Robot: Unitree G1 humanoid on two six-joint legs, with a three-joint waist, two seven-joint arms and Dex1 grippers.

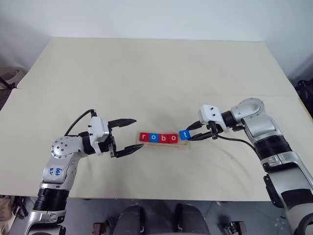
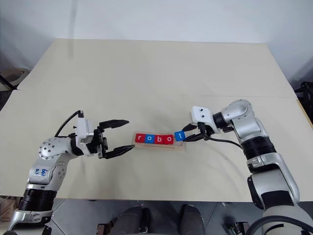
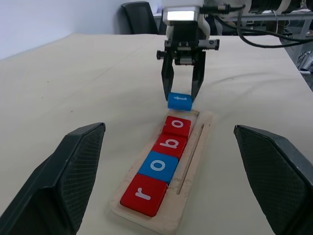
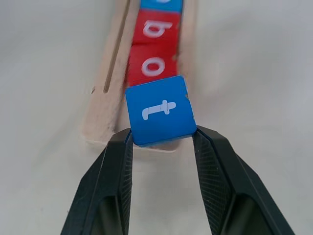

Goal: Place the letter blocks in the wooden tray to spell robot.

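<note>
Left tool [image 1: 128, 135]: nearest of all, hovering just off the r end of the row, its two black fingers spread wide with nothing between them; it touches neither block nor tray.
Wooden tray [image 3: 198, 147]: lies flat on the counter [image 1: 146, 73], long axis running between the two tools, pale rim showing around the blocks and a narrow slot along one side.
Blocks already seated: red r [image 3: 145, 194], blue o [image 3: 158, 166], red b [image 3: 170, 144] and red o [image 3: 178, 125] sit in a row inside the tray, touching one another, reading r-o-b-o from the left tool's end.
Open slot: the last space, at the tray's end toward the right tool, looks unfilled, as far as I can judge; the held block hides most of it.
Blue t block [image 4: 160, 110]: the fifth letter, clamped at its near edge between the right tool's fingers, tilted, poised over the tray's free end just beside the red o; whether its far edge touches the tray I cannot tell.
Right tool [image 3: 182, 96]: fingers closed on the t block, pointing down toward the tray end.
Progress: four of five letters are placed; in my judgement only seating the t flat against the second o and letting go remains.
</note>
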